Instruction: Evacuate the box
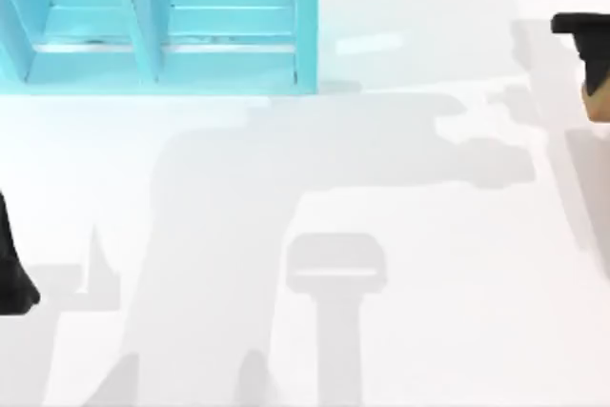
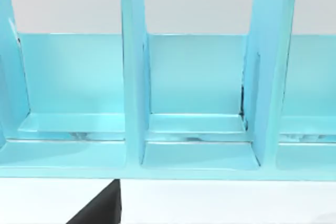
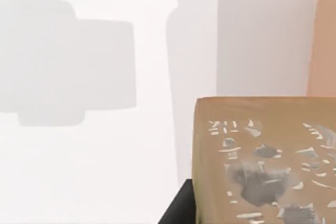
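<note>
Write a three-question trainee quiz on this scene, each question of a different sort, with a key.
1. True or false: the compartments of the light blue divided box seen in the left wrist view hold nothing.
2. Multiple choice: where is the tan printed item in the top view? A) inside the box B) at the table's right edge, by the right gripper C) at the table's middle
3. Fill in: the left gripper is at the top view's ____ edge.

Key: 1 true; 2 B; 3 left. The white table bears shadows across its middle.
</note>
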Available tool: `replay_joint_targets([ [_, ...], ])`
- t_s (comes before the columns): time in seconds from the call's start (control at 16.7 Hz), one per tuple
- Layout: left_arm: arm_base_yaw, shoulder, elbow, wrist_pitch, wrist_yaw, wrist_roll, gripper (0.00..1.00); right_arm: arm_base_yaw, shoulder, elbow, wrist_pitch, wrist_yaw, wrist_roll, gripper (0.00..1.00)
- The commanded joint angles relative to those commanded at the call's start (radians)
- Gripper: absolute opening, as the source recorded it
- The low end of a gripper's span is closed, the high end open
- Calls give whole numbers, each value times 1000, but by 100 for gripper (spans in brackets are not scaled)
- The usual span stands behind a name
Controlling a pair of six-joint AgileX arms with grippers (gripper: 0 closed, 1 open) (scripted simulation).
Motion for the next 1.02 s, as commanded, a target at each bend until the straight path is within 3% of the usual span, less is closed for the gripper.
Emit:
replay_joint_targets([
  [0.42, 0, 0, 0, 0, 0, 0, 100, 262, 246, 255, -7, 2, 267, 0],
  [1.02, 0, 0, 0, 0, 0, 0, 100, 267, 248, 174, 77, 1, 275, 0],
])
